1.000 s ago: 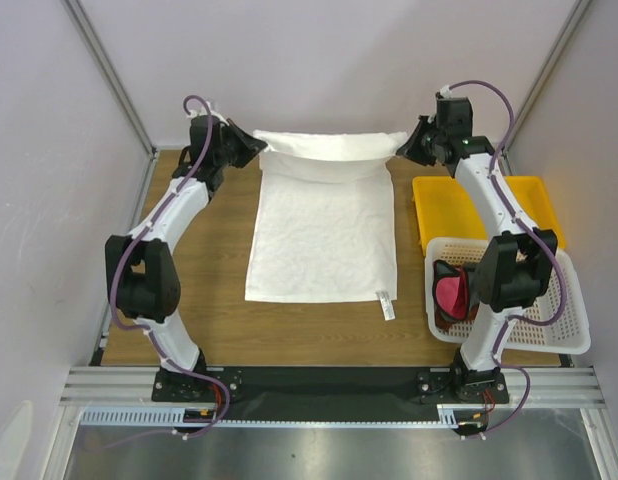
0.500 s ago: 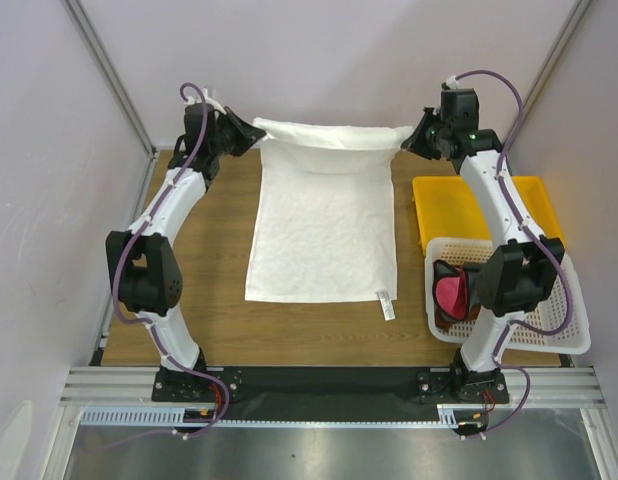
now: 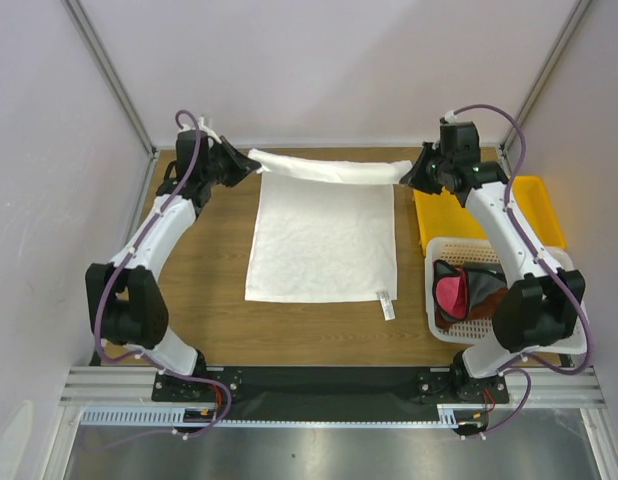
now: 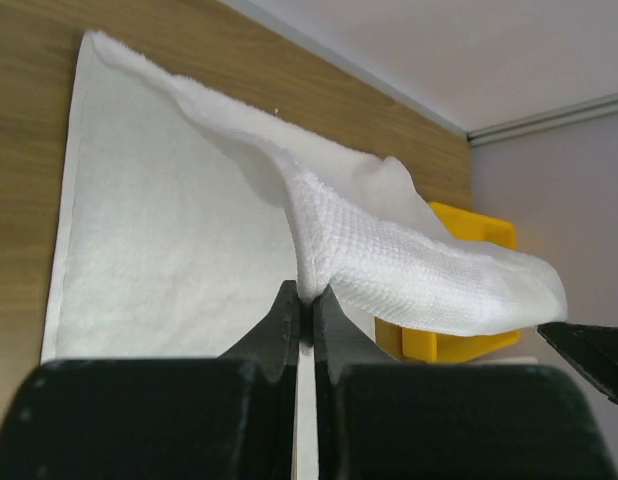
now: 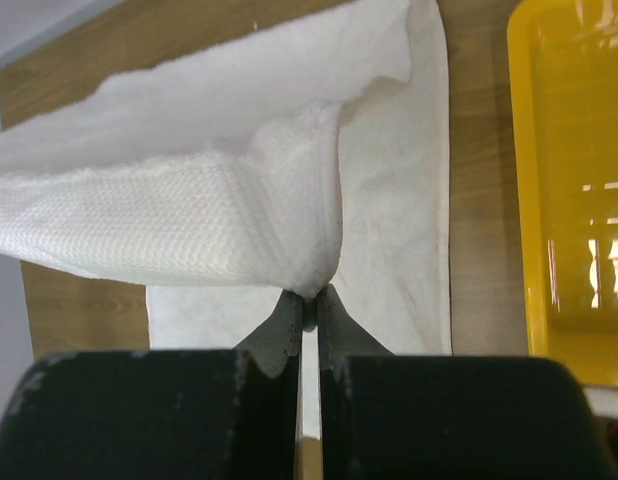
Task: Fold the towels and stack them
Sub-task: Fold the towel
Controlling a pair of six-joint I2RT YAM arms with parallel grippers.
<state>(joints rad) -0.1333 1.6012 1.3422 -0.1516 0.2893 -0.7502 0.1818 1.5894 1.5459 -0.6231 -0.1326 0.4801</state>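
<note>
1. Table (image 3: 204,290): wide wood strip left of white towel (image 3: 324,240), narrower along its near edge.
2. White towel: flat, far edge lifted taut.
3. Basket (image 3: 574,335), right of white towel: pink towel (image 3: 450,292), brown towel (image 3: 486,283) inside (bunched).
4. Yellow tray (image 3: 437,212): beside white towel's far right corner.
5. Left gripper (image 3: 255,166), right gripper (image 3: 402,178): clamped on white towel's far corners.

Wood-grain surface (image 3: 214,270), pale walls on three sides, metal posts in the far corners. Yellow plastic tray (image 3: 439,218) at 2 o'clock on the surface, glossy and lit inside; also seen in the right wrist view (image 5: 574,200) and at the edge of the left wrist view (image 4: 459,340). White perforated basket (image 3: 489,330) at 4 o'clock, touching the tray's near side, skewed slightly. Black strip (image 3: 319,385) and aluminium rail (image 3: 119,385) at 6 o'clock.
</note>
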